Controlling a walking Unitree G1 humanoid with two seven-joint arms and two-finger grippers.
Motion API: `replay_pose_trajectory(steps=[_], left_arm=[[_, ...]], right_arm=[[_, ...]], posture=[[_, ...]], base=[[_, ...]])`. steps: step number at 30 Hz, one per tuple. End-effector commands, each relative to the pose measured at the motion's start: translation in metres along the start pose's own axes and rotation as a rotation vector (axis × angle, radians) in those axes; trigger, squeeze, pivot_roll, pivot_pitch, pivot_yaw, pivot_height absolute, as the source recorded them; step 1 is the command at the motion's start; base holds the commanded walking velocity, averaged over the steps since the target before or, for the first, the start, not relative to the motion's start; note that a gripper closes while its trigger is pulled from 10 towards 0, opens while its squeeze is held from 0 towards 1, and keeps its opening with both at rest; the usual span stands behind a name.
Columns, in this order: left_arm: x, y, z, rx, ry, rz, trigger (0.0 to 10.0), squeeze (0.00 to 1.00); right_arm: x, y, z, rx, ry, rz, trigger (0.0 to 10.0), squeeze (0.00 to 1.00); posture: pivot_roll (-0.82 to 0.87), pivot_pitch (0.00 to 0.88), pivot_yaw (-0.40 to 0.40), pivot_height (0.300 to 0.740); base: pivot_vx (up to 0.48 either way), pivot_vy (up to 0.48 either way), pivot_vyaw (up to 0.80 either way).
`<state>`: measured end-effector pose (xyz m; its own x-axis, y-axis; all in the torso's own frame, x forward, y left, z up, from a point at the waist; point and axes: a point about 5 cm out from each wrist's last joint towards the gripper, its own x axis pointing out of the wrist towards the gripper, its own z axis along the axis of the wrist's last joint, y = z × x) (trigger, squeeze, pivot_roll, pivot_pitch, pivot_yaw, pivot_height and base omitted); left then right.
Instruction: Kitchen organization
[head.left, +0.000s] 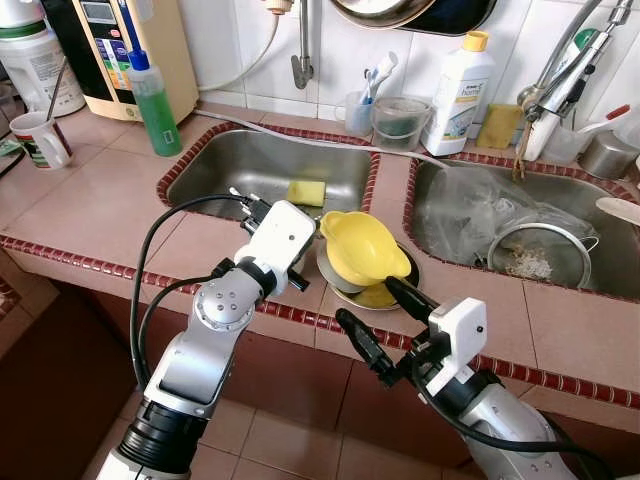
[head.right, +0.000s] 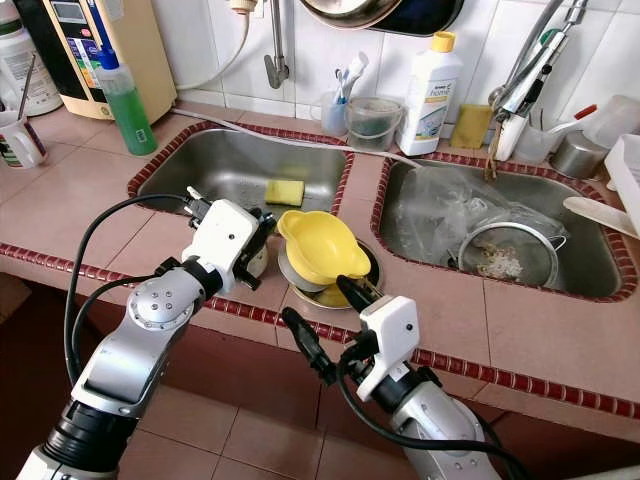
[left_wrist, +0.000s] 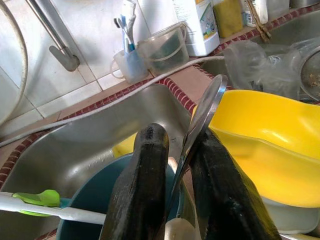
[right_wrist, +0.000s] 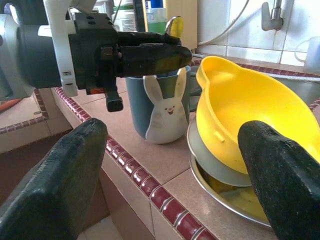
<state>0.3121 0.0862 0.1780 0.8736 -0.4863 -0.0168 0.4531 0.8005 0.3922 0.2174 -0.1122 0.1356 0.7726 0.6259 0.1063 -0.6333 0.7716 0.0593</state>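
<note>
A blue mug with a white bunny (right_wrist: 160, 110) stands on the tiled counter, beside a yellow bowl (head.left: 360, 245) stacked on a grey bowl and a metal plate (head.left: 409, 270). My left gripper (left_wrist: 180, 137) is over the mug, shut on a thin metal spoon (left_wrist: 207, 102) that stands up out of it. A white and green utensil (left_wrist: 40, 200) also lies in the mug. My right gripper (head.left: 366, 302) is open, in front of the counter edge just below the yellow bowl, holding nothing.
The left sink (head.left: 230, 165) holds a yellow sponge (head.left: 306, 192); the right sink (head.left: 440, 215) holds a strainer (head.left: 540, 255) and a plastic bag. A green bottle (head.left: 155, 100), a white mug (head.left: 40, 138) and a white detergent bottle (head.left: 458, 90) stand around.
</note>
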Motion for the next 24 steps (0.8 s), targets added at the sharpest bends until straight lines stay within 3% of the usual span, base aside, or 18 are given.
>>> replay_pose_trajectory(steps=[1,13,14,24], left_arm=[[-0.0020,-0.0003,-0.0007,0.000,0.003,-0.002,0.0,0.00],[-0.0016,-0.0003,-0.0007,0.010,0.004,-0.009,0.0,0.00],[-0.0013,-0.0008,-0.0001,0.012,0.006,-0.013,10.0,0.00],[-0.0007,0.0021,0.0045,0.026,0.003,-0.015,10.0,0.00]], right_arm=[[0.0013,0.0015,0.0004,-0.013,0.000,0.017,10.0,0.00],[0.0009,0.0016,0.0001,-0.018,0.001,0.017,10.0,0.00],[0.0006,0.0017,0.0002,-0.018,0.001,0.016,10.0,0.00],[0.0006,0.0019,0.0002,-0.019,0.001,0.013,10.0,0.00]], posture=[[-0.03,0.018,0.015,0.740],[-0.03,0.016,0.018,0.740],[-0.03,0.016,0.020,0.740],[-0.03,0.022,0.020,0.740]], base=[[0.000,0.000,0.00],[0.000,0.000,0.00],[0.000,0.000,0.00],[0.000,0.000,0.00]])
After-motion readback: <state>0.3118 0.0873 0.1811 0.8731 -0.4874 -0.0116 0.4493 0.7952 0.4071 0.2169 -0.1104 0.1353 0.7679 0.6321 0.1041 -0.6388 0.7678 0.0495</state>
